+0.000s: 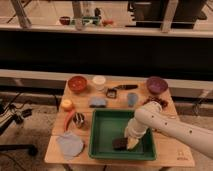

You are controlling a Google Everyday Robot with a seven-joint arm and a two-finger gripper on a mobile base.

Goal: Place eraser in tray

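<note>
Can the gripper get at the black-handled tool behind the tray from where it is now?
Probably yes: the gripper sits low inside the green tray by the eraser; once lifted over the rim, nothing seems to cover the tool.

One camera only, set high and in front of the desk (120, 150), looking down and forward at a slant. It stands at a middling distance: the whole desk top fits in the lower half, floor at both sides, and a dark counter and a railing fill the background. The arm comes in from the lower right corner, its end effector (131, 143) low inside the tray (100, 135) beside the eraser (120, 144)
</note>
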